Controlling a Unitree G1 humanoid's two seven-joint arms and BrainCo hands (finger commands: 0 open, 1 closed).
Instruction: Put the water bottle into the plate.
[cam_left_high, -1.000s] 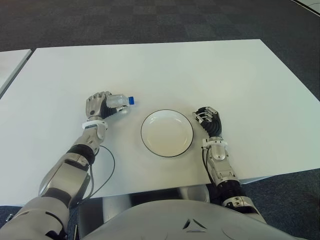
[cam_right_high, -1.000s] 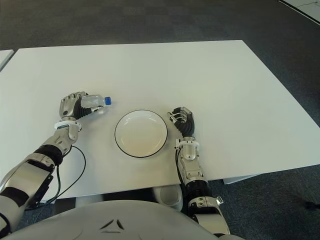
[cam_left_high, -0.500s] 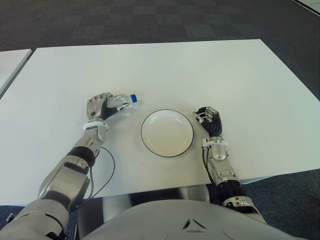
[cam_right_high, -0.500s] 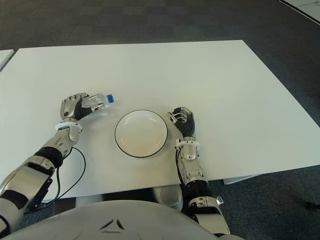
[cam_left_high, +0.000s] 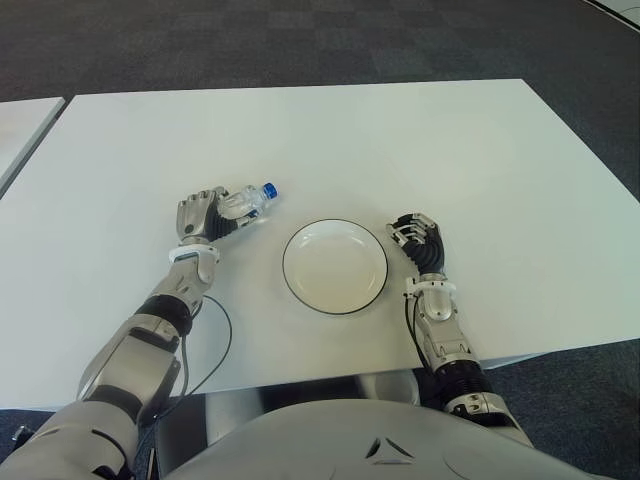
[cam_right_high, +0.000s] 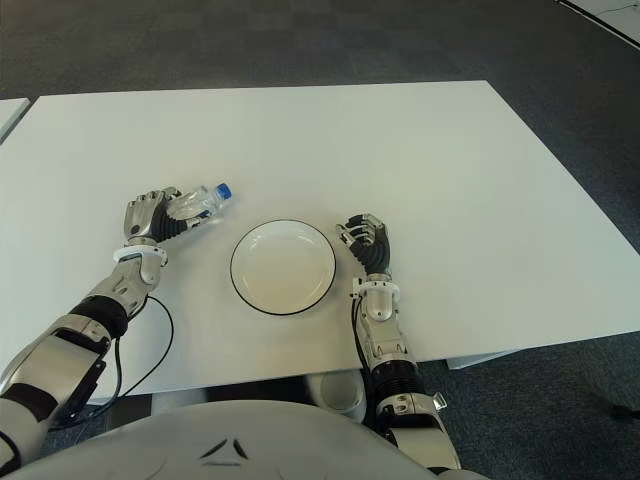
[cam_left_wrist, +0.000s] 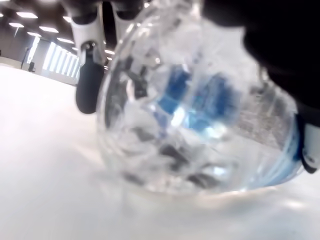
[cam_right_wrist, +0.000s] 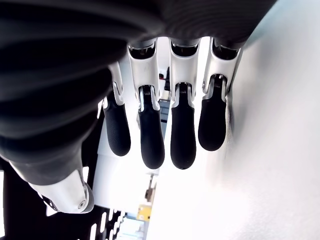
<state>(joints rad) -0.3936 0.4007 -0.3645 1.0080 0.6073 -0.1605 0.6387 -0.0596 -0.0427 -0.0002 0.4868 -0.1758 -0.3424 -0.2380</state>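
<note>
A white table is seen standing on dark carpet, stretching well beyond the robot's reach. Near the front edge, the right robot hand is found just beside the right rim of the plate, its fingers curled with nothing between them. The white, dark-rimmed plate is seen empty, close to the front edge at the table's middle. Left of it, the left robot hand is loosely around the water bottle, a clear one whose blue cap is tilted up toward the far edge and the plate. The bottle is kept outside the plate, near its far-left rim.
</note>
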